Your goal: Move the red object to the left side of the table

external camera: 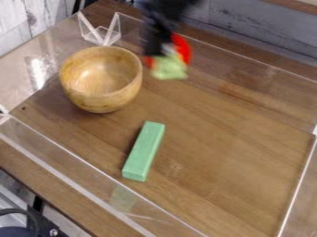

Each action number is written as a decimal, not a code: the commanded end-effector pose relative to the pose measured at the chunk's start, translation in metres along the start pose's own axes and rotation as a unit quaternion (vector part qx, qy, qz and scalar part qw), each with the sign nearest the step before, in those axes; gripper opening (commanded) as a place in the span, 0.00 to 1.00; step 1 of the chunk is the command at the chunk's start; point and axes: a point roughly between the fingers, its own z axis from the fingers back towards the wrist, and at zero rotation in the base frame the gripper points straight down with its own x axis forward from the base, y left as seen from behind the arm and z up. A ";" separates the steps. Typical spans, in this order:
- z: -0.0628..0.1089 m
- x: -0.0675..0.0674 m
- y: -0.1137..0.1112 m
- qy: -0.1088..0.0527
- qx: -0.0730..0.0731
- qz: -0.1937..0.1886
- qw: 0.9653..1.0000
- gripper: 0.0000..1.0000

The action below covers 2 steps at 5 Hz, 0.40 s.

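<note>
My gripper, blurred, was clamped on the red object, which hung above the table, just right of the wooden bowl; the green block lay nearer the camera.

A robot test bench, not a home. The wood-grain table is fenced by a low clear plastic wall, holding a wooden bowl and green block.
</note>
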 end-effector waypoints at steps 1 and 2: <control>0.008 -0.039 0.021 -0.009 0.011 0.033 0.999 0.00; 0.007 -0.072 0.032 -0.005 0.009 0.084 0.996 0.00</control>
